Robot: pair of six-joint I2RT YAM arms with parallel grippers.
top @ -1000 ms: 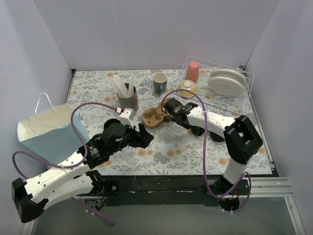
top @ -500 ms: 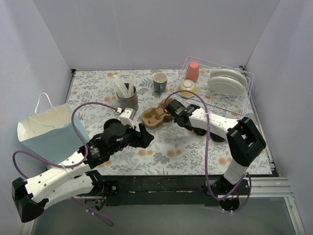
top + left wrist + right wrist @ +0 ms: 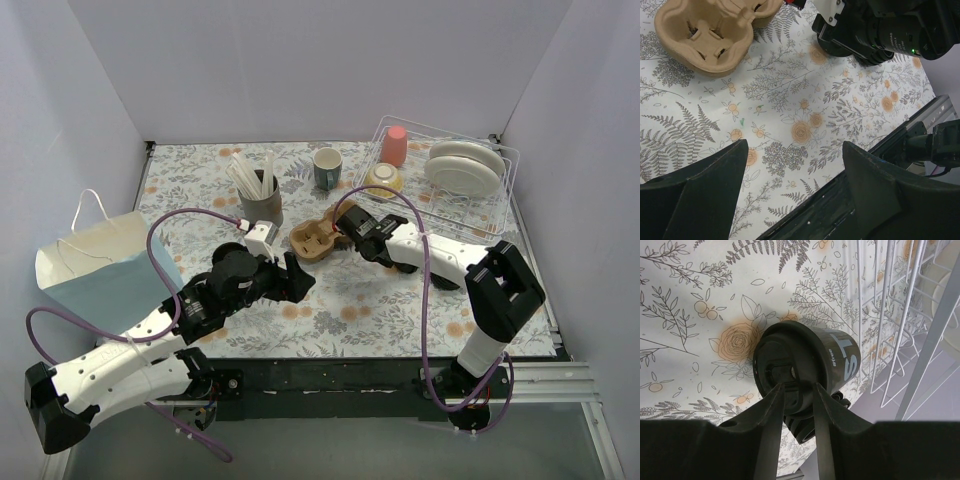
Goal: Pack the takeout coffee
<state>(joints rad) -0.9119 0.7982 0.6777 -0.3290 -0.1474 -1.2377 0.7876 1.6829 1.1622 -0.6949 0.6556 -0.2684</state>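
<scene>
The right gripper [image 3: 796, 388] has its fingers narrowly parted, tips at the lid [image 3: 782, 357] of a black coffee cup [image 3: 837, 352]; I cannot tell whether they pinch it. The cup is on the flowered table [image 3: 685, 300], with the dish rack [image 3: 888, 315] at its 1 o'clock. The left gripper [image 3: 795, 145] hangs wide and empty, the cardboard cup carrier [image 3: 710, 35] at its 1 o'clock.

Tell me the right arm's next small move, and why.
Probably spread the right gripper wider before closing in: the gap between its fingers looks narrower than the black lidded cup just beyond them, so they likely could not straddle it.
</scene>
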